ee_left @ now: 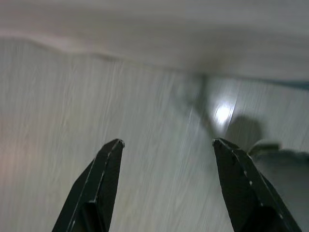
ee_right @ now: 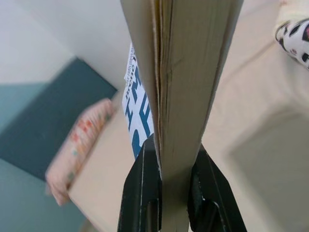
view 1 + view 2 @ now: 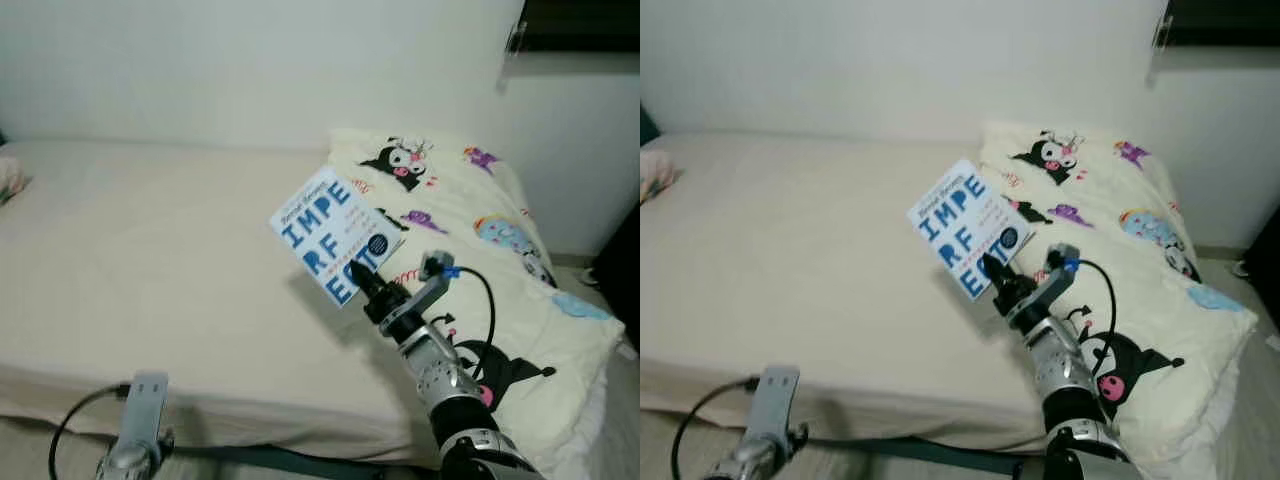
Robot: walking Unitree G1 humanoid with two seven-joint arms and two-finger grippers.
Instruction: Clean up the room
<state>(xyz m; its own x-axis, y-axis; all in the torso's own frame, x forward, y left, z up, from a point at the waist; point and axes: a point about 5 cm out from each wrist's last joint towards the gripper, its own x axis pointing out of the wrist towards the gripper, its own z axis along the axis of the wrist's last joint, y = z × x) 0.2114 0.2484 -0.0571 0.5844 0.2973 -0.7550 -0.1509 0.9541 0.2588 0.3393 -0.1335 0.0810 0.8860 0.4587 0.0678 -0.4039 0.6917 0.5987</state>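
Book: a white paperback with large blue cover lettering, held in the air above the bed, tilted, cover turned toward the head camera. It sits over the mattress just beside the printed quilt.
Book edge: in the right wrist view the page block runs straight up from between the fingers, with the blue lettering visible on one side.
Right gripper: clamped on the book's lower edge; both black fingers press flat against the covers, narrow gap set by the book's thickness.
Right arm: silver, reaching up from the near edge of the bed toward the book, with a black cable looped beside the wrist.
Left gripper: fingers spread wide, nothing between them, pointing at pale wood-grain floor.
Left arm: low, at the near edge of the bed and well apart from the book.
Bed: beige mattress sheet, lying under and around the book.
Quilt: cream, with cartoon character prints, bunched on the bed on the robot's right side of the book and hanging over the bed's corner.
Pillow: a pink patterned pillow at the far end of the bed from the book, against a dark teal panel.
Wall: plain white, behind the bed.
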